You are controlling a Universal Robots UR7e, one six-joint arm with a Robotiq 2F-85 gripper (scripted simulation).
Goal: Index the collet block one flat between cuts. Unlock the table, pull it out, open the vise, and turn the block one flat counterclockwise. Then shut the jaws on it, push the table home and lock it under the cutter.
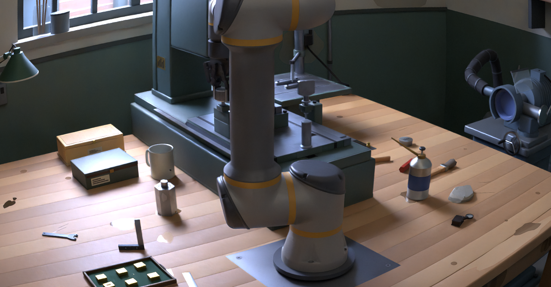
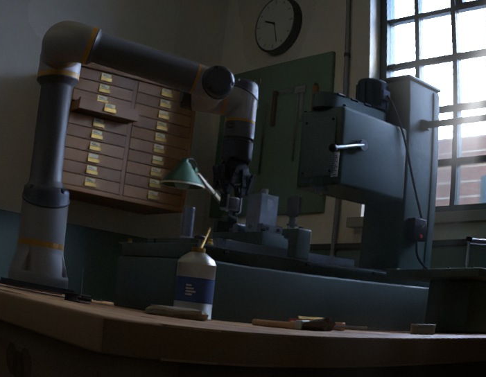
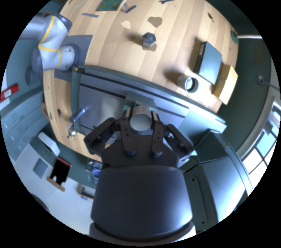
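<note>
The mill's sliding table (image 1: 293,139) sits on its green base in the middle of the bench. The vise (image 1: 223,119) stands on the table, partly hidden behind my arm. My gripper (image 3: 140,121) points straight down over the vise and is closed around a round knurled knob (image 3: 141,120) that stands up from the vise. I see the same knob (image 1: 220,94) between my fingers from the side camera. The collet block is hidden. An upright handle post (image 1: 306,133) stands near the table's front edge. Another lever (image 1: 306,91) rises behind it.
The mill column (image 1: 185,35) rises behind the vise, beside the window. A mug (image 1: 161,161), two boxes (image 1: 104,167) and a hexagonal block (image 1: 165,197) sit left of the base. An oil can (image 1: 419,177) and hand tools lie to the right. My arm's base (image 1: 314,254) stands in front.
</note>
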